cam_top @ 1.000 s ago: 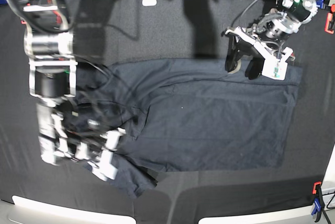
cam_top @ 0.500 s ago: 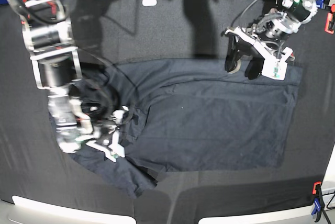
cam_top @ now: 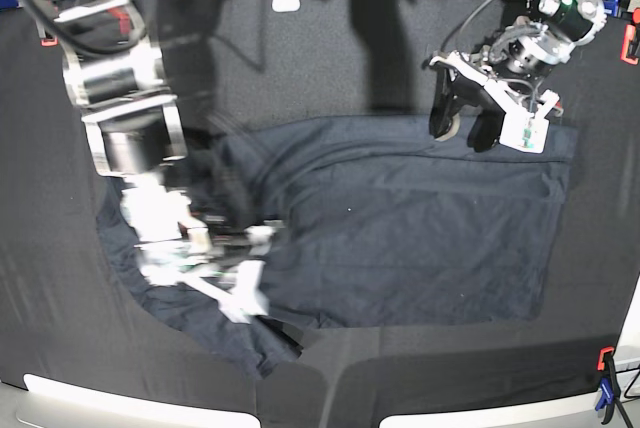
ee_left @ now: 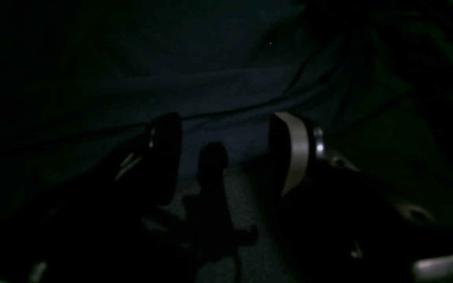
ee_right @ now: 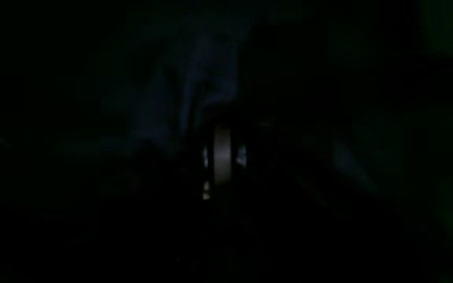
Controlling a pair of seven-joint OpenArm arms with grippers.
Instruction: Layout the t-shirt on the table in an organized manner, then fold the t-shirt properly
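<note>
Base view, left side: the right gripper (cam_top: 235, 283) is low over the collar-and-sleeve end of the t-shirt (cam_top: 400, 238), blurred in the picture. Its pale fingers (cam_top: 245, 298) sit together with no gap; dark fabric bunches around them, but whether any cloth is pinched between them cannot be told. The right wrist view is almost black; only one pale finger pad (ee_right: 221, 159) shows against dim folds of fabric.

Centre: the t-shirt lies spread across the middle of the table (cam_top: 330, 48), its body mostly flat with shallow creases. The left end is rumpled, and a loose flap hangs toward the near edge at lower left.

Right side: the left gripper (cam_top: 468, 120) hangs at the far right corner of the shirt, at its hem edge. Its fingers stand wide apart and hold nothing. The left wrist view confirms this: the dark finger (ee_left: 165, 157) and the pale-padded finger (ee_left: 293, 151) are well separated, with shirt fabric and bare table cloth visible between them.

An orange clamp (cam_top: 630, 43) sits at the far right table edge
</note>
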